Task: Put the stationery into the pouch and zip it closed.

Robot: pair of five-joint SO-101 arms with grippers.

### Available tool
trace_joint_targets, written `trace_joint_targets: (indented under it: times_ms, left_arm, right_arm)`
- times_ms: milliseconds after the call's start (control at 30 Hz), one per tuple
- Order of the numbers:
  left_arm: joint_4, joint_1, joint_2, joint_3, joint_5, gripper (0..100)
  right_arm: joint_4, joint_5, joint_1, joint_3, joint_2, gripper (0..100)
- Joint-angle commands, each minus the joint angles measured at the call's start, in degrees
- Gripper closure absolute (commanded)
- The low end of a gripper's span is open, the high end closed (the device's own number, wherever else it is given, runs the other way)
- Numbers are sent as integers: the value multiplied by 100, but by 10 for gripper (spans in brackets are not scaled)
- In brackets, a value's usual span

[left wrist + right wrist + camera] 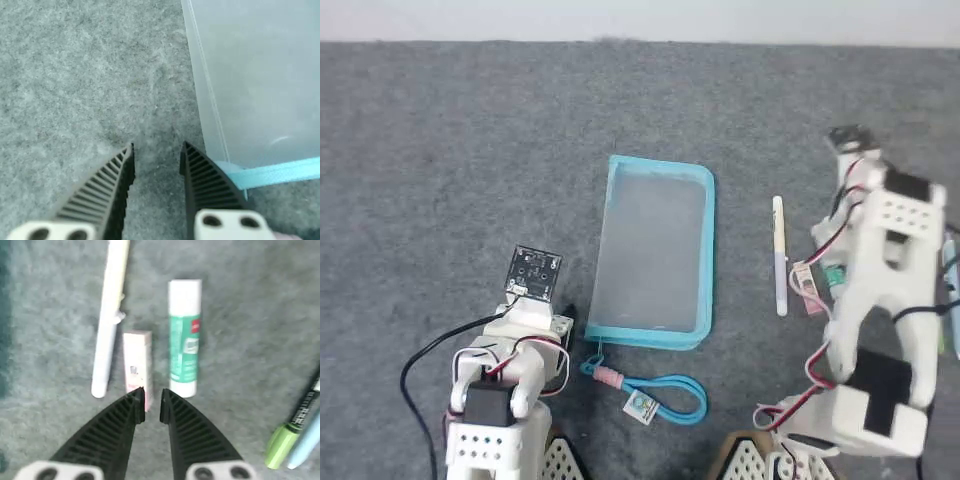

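The blue-edged pouch [655,250] lies flat on the table [440,150], with the left gripper [157,147] spread beside its near corner. Right of the pouch lie a white pen [779,255], a glue stick [185,337] and an eraser [137,362]. The right gripper [151,392] is narrowly parted and empty at the eraser's end.

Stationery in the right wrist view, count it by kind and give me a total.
Pens and markers: 3 (white pen, green marker, light blue pen)
Glue stick: 1
Small pink box: 1
Total: 5
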Motion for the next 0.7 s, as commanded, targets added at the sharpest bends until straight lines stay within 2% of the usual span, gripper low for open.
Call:
trace_joint_targets:
  times_ms: [0,100,233,567,667]
  left_arm:
    - [35,-26,9,-31,-35,855]
    - [35,-26,9,-31,-35,855]
    - [35,-26,9,-31,-35,855]
    - [35,-26,9,-31,-35,855]
    - [35,-26,9,-31,-35,855]
  right_arm:
    - [-251,-158,-22,149,-374,914]
    - [-312,-141,13,264,-382,864]
    - [-505,-132,-136,413,-382,858]
    - [-576,-193,-1314,431,-382,858]
    - [-673,-747,-1516,466,-330,858]
